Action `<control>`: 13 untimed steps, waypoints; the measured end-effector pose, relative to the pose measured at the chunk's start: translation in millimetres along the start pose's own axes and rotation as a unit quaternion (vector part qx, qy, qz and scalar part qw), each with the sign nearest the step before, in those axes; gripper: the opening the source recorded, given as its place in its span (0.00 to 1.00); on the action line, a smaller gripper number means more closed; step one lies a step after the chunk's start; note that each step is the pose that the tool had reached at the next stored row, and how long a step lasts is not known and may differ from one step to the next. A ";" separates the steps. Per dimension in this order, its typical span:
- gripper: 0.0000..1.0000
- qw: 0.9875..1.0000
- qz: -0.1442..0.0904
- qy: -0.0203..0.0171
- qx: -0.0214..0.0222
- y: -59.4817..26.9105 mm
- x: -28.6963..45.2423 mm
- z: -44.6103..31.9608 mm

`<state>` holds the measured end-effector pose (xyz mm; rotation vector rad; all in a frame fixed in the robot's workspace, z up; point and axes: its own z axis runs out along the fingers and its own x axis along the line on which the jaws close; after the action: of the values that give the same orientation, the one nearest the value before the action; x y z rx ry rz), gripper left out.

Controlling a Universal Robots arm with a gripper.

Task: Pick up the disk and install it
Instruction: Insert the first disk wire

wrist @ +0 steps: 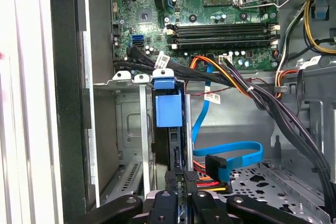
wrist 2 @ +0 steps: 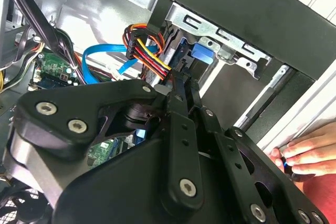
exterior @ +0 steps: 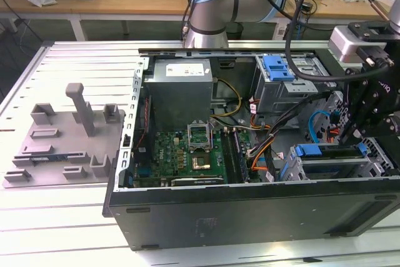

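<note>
The disk (wrist: 169,109) stands on edge in a slot of the silver drive cage (wrist: 128,129) at the front corner of the open computer case. Its blue carrier frame (wrist 2: 201,53) shows at the far end. In the exterior view the disk (exterior: 328,151) is a black strip with blue ends along the top of the cage, at that view's right. My gripper (wrist: 184,176) hangs right over the disk's near end, fingers close together and tips at its edge. The black fingers (wrist 2: 180,90) point down toward the blue frame. They pinch the disk.
Red, yellow and black power wires (wrist: 207,184) and a blue data cable (wrist: 236,156) lie beside the slot. The motherboard (exterior: 187,151) fills the case's middle. A blue clip tops another cage (exterior: 278,67) at the back. A person's hand (wrist 2: 302,153) rests outside the case wall.
</note>
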<state>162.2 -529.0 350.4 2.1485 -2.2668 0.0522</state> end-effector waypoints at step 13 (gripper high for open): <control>0.17 1.000 0.000 0.000 0.000 0.0 0.3 3.2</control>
<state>162.2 -529.5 347.2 2.1484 -2.2666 0.0525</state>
